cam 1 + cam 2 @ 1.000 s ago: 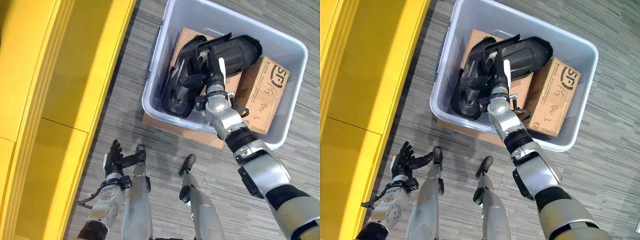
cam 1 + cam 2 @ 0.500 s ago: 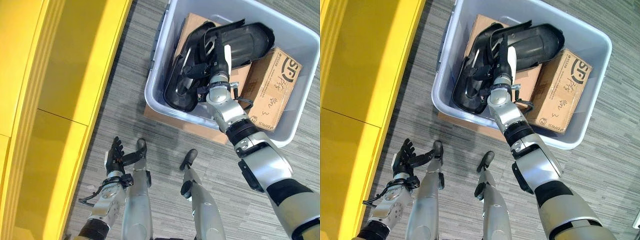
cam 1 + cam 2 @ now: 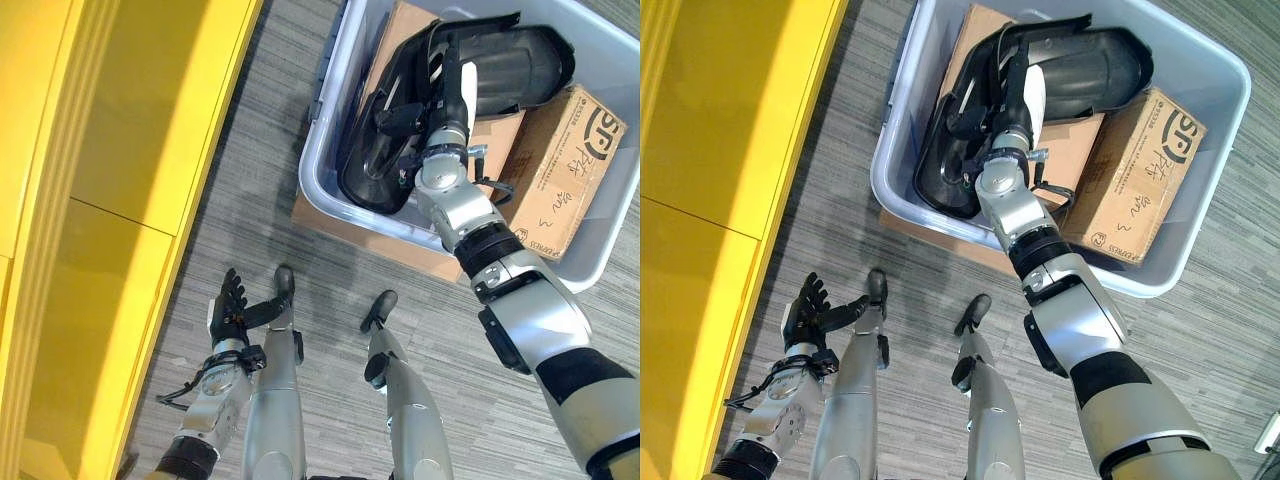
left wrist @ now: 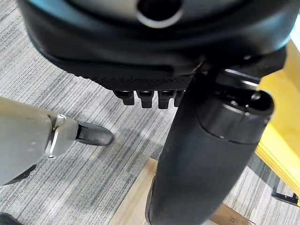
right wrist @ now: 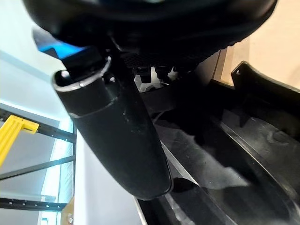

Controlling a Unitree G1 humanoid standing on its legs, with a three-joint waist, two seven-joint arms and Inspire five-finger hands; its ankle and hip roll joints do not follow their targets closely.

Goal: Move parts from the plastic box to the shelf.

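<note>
In the left eye view a grey striped carpet floor (image 3: 250,230) runs between a glossy yellow shelf (image 3: 110,200) on the left and a pale grey plastic box (image 3: 330,130) at the upper right, which sits on a flat sheet of brown cardboard (image 3: 330,222). Inside the box lie curved black plastic parts (image 3: 500,70), smooth and shell-shaped, stacked over two brown cardboard cartons (image 3: 560,170). The right hand (image 3: 440,95) reaches into the box among the black parts with the white cover on its back on top; whether its fingers have closed on a part I cannot tell. The left hand (image 3: 228,312) hangs low near the floor, well apart from the box, fingers straight and spread, holding nothing. The right eye view shows the same layout, one carton at the box's right side, the other flat under the black parts. In the left wrist view the hand's dark thumb (image 4: 206,154) stands over carpet and a cardboard edge. In the right wrist view the thumb (image 5: 122,136) hangs beside a ribbed black part (image 5: 243,154), the fingers mostly hidden.
</note>
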